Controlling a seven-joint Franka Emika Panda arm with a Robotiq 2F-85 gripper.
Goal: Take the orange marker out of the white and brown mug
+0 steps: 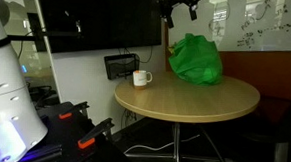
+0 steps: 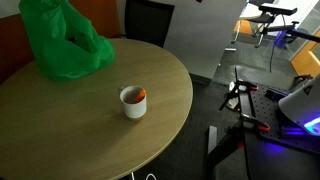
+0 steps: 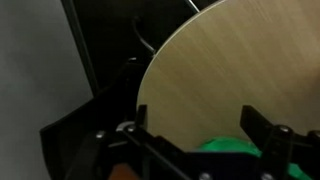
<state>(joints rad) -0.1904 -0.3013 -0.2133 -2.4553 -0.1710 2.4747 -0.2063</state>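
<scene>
Marker (image 2: 141, 95): only a small orange bit shows, inside the mug (image 2: 131, 107) at its right rim. It leans on the wall and hardly clears the top. How much of it stands proud cannot be told at this size.

Mug: upright on the bench (image 2: 90, 135), handle out to one side, well apart from the bag (image 2: 58, 42). In an exterior view it sits left of the bag (image 1: 195, 59), toward the bench's left edge.

End effector (image 1: 180, 3): high up, above bare bench rather than the mug. Empty, with the jaws spread wide. In the wrist view the fingers (image 3: 265, 128) stand well apart, with bare bench and a patch of green between them. The mug does not appear in that view.

Risks, as judged from here:
- A straight descent lands on bare bench. The arm needs a sideways move first.
- With the mug outside the wrist view, lining up on it starts blind.
- Little marker shows to grip, so a finger may strike the rim and tip or shove the light mug toward the edge.
- Thin, smooth barrel: a shallow pinch may slip and drop the marker back in.
- A leaning marker may drag against the wall on the lift and carry the mug up with it.
</scene>
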